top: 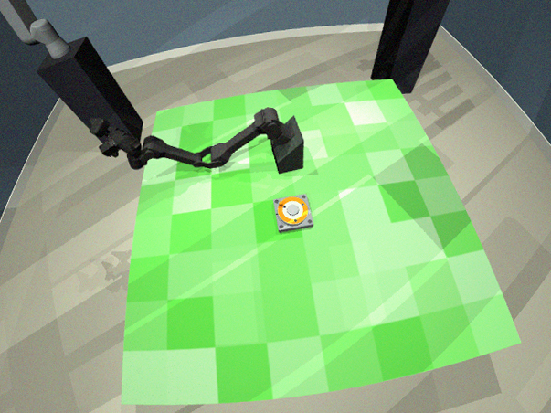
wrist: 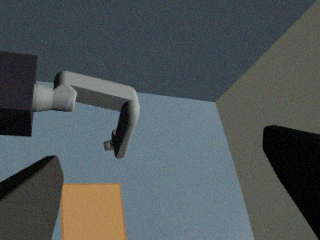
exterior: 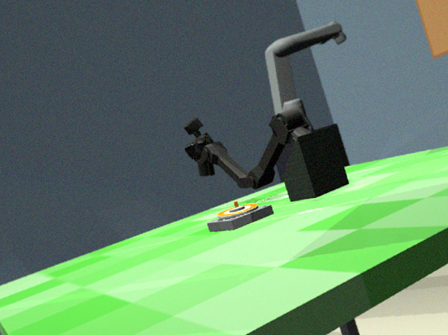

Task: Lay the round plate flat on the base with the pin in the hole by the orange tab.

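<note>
The round orange plate (top: 292, 209) sits on a white post on the grey square base (top: 293, 214) in the middle of the green mat. In the side view the plate (exterior: 237, 212) lies on the base (exterior: 239, 218) with its small orange tab (exterior: 236, 203) standing up at the far edge. The pin and the hole are too small to make out. My gripper (top: 106, 140) is far to the left of the plate, off the mat's edge and high above the table, also seen in the side view (exterior: 204, 168). Its fingers stand wide open and empty in the wrist view (wrist: 167, 187).
The arm's black base block (top: 288, 146) stands just behind the plate. Two tall black camera posts stand at the back left (top: 88, 87) and back right (top: 410, 32). The wrist view shows walls, an orange panel (wrist: 95, 230) and a grey camera arm (wrist: 107, 103).
</note>
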`<state>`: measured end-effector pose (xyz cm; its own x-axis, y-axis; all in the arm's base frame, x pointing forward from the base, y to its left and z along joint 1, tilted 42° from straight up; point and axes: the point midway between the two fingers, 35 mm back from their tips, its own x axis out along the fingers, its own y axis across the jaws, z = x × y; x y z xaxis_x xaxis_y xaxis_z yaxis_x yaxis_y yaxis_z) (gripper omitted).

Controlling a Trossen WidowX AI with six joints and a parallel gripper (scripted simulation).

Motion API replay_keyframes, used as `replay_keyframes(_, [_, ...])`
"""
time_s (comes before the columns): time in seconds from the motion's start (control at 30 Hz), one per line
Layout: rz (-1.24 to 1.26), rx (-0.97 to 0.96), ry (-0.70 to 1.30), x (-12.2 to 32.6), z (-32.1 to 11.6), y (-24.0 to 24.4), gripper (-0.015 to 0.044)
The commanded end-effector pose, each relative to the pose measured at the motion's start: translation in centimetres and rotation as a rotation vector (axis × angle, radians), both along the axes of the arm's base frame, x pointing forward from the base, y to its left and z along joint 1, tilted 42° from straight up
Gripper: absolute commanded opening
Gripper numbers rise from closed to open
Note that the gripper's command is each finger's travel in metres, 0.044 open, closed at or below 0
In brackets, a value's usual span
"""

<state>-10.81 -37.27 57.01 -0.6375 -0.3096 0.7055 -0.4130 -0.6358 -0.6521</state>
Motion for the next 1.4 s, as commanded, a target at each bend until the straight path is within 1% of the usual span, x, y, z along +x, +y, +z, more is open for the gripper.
replay_keyframes(0.0, [-0.007, -0.019, 0.009, -0.1, 0.5, 0.8, 0.0374])
replay_keyframes(0.03, [-0.028, -0.076, 0.038, -0.5, 2.0, 3.3, 0.0348])
replay_keyframes(0.07, [-0.06, -0.155, 0.08, -0.8, 3.9, 6.8, 0.0321])
replay_keyframes(0.13, [-0.076, -0.191, 0.101, -0.9, 4.7, 8.5, 0.0269])
replay_keyframes(0.27, [-0.127, -0.294, 0.165, -0.8, 6.7, 13.4, 0.0164])
replay_keyframes(0.37, [-0.201, -0.427, 0.27, 0.4, 8.6, 20.2, 0.0085])
replay_keyframes(0.47, [-0.281, -0.547, 0.372, 2.1, 9.5, 26.4, 0.0006])
replay_keyframes(0.5, [-0.311, -0.587, 0.406, 2.8, 9.6, 28.4, 0.0])
replay_keyframes(0.53, [-0.324, -0.603, 0.419, 3.0, 9.7, 29.3, 0.0])
replay_keyframes(0.63, [-0.437, -0.739, 0.524, 5.7, 9.3, 36.2, 0.0])
replay_keyframes(0.77, [-0.576, -0.891, 0.649, 9.6, 7.7, 43.3, 0.0])
replay_keyframes(0.83, [-0.592, -0.923, 0.692, 10.6, 7.2, 44.5, 0.0])
replay_keyframes(0.87, [-0.616, -0.963, 0.748, 12.0, 6.6, 45.9, 0.0])
replay_keyframes(0.9, [-0.683, -1.028, 0.809, 14.2, 5.2, 48.5, 0.0])
replay_keyframes(0.97, [-0.759, -1.099, 0.877, 16.8, 3.4, 51.0, 0.0])
replay_keyframes(1.03, [-0.836, -1.169, 0.942, 19.3, 1.3, 53.2, 0.0])
replay_keyframes(1.1, [-0.886, -1.187, 0.97, 20.5, 0.5, 53.6, 0.0])
replay_keyframes(1.13, [-0.947, -1.211, 1.006, 22.0, -0.6, 54.2, 0.0])
replay_keyframes(1.2, [-1.067, -1.319, 1.108, 26.0, -4.4, 56.1, 0.0])
replay_keyframes(1.37, [-1.249, -1.494, 1.256, 31.7, -11.1, 57.6, 0.0])
